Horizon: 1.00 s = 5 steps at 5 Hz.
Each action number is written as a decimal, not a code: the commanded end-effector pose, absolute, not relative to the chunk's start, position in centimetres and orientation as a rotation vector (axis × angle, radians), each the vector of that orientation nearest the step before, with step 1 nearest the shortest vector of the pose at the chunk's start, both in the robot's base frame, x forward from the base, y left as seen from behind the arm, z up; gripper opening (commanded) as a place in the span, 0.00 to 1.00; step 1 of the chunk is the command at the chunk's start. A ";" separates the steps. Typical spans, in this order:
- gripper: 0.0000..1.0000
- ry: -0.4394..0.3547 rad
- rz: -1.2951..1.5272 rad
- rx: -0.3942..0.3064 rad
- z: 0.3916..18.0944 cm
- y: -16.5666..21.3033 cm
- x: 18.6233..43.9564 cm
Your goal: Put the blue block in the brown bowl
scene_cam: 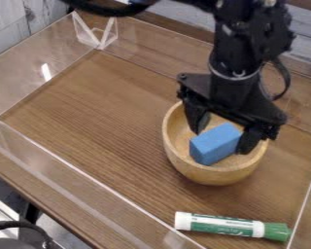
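A wood-grain desk (pixel 93 107) fills the view, fenced by low clear plastic walls. My fingers (pixel 231 124) hang spread wide apart and empty, pointing steeply down over the brown bowl (pixel 185 163). The blue block (pixel 213 145) lies just below and between them, loose inside the bowl, resting on its floor (one corner seems to lean toward the near wall). A white-and-green marker (pixel 232 227) sits well apart, nearer the camera than my fingers. I judge the placing done: the block is in the bowl and released. What is left is only to lift clear.
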<state>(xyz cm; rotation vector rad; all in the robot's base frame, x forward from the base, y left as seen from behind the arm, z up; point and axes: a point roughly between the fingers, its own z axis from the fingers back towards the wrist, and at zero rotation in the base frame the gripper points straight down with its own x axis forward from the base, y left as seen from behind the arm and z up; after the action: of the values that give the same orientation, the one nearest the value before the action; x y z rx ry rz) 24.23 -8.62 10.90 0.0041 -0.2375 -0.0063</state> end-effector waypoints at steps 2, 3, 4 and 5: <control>1.00 -0.322 0.029 -0.054 16.3 -8.4 25.5; 1.00 -0.331 0.032 -0.066 19.1 -7.4 26.0; 1.00 -0.337 0.041 -0.062 21.4 -5.7 26.0; 1.00 -0.350 0.044 -0.069 21.9 -3.6 25.9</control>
<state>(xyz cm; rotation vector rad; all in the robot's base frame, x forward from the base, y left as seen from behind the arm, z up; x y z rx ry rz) 25.61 -3.55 20.36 -0.0614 -0.2963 0.0530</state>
